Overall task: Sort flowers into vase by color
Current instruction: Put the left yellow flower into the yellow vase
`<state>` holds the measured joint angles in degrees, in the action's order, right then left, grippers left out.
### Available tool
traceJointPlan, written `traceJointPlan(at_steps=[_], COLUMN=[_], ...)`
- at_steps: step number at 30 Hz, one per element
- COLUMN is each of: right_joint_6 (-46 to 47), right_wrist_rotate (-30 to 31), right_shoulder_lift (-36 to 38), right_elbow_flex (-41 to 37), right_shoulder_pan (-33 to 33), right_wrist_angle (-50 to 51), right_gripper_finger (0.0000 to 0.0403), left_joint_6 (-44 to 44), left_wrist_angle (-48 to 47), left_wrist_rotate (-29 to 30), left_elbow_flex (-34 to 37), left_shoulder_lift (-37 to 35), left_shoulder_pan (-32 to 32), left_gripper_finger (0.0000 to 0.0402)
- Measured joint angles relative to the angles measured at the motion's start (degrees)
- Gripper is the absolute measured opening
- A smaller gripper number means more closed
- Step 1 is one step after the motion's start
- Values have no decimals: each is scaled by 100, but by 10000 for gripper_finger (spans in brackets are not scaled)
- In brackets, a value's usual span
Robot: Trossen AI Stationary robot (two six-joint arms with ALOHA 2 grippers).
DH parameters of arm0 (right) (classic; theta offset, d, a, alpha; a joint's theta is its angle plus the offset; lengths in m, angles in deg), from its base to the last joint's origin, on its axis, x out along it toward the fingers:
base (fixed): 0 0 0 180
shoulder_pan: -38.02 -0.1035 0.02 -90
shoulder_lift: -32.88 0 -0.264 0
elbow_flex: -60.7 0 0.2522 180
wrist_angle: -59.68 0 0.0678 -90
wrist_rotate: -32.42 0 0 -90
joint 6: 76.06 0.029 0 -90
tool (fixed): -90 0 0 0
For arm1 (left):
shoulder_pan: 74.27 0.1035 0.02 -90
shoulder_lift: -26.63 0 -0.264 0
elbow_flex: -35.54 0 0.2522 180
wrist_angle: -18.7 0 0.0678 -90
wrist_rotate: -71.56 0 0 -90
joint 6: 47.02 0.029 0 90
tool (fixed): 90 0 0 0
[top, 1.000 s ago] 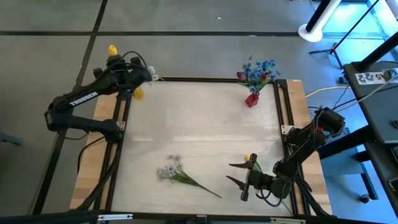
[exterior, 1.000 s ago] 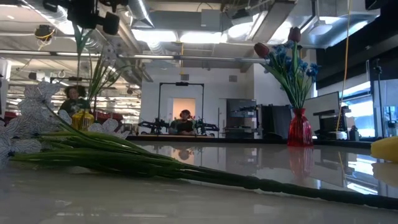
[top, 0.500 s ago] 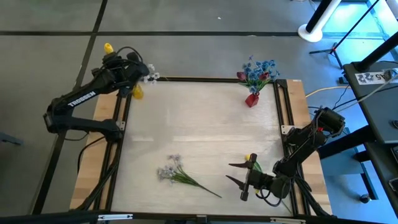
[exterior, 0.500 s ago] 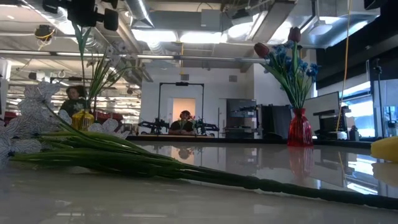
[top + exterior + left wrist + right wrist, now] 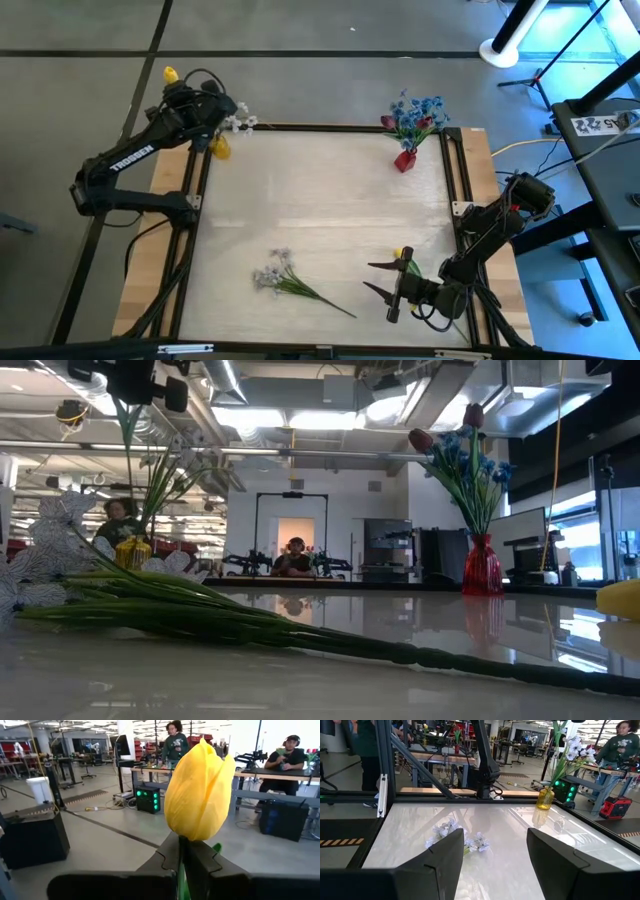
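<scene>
My left gripper [image 5: 185, 97] is above the table's far left corner, shut on a yellow tulip [image 5: 171, 75] whose head [image 5: 200, 790] stands just past the fingertips. Below it, a small yellow vase [image 5: 220, 150] holds pale white sprays [image 5: 238, 123]; in the low view the tulip's stem [image 5: 135, 450] runs down toward that vase [image 5: 132, 552]. A red vase [image 5: 404, 160] at the far right holds blue clusters and a dark red tulip. A white spray [image 5: 280, 275] lies flat near the front. My right gripper [image 5: 383, 280] rests open at the near right, beside another yellow tulip [image 5: 403, 253]. My left gripper pinches the yellow tulip's stem [image 5: 181, 851] between its two fingers, right below the flower head. The head sticks out past the fingertips, toward the far left. The stem hangs below the gripper toward the yellow vase; whether its end is inside the vase I cannot tell.
A metal frame rail [image 5: 452, 170] runs along the table's right side and another along the left. People sit and stand at benches in the room behind the table [image 5: 175, 740]. The light tabletop [image 5: 320, 215] between the two vases is bare.
My left gripper has moved a little toward the table's far left corner, staying shut, and has carried the yellow tulip's head farther out past the table's edge. The white sprays in the yellow vase have shifted slightly. The right arm has kept still.
</scene>
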<state>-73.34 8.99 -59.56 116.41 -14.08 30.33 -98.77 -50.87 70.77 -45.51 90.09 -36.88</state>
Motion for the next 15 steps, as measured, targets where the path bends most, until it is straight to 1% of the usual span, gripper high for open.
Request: traceJointPlan(at_steps=[5,8,11,15], right_joint_6=[1,2,2,28], right_wrist_rotate=[0,0,-2,-9], right_shoulder_lift=[0,0,0,0], right_elbow_flex=[0,0,0,0], right_shoulder_pan=[-2,-2,-2,-4], right_wrist_angle=[0,0,0,0], right_gripper_finger=[217,217,217,217], left_joint_6=[-8,-50,-70,-66], left_wrist_angle=[-2,1,2,-22], left_wrist_rotate=[-59,-337,-583,-630], left_elbow_flex=[0,6,157,424], left_shoulder_lift=[0,2,2,11], left_shoulder_pan=[0,-7,-39,-38], left_gripper_finger=[9,9,9,9])
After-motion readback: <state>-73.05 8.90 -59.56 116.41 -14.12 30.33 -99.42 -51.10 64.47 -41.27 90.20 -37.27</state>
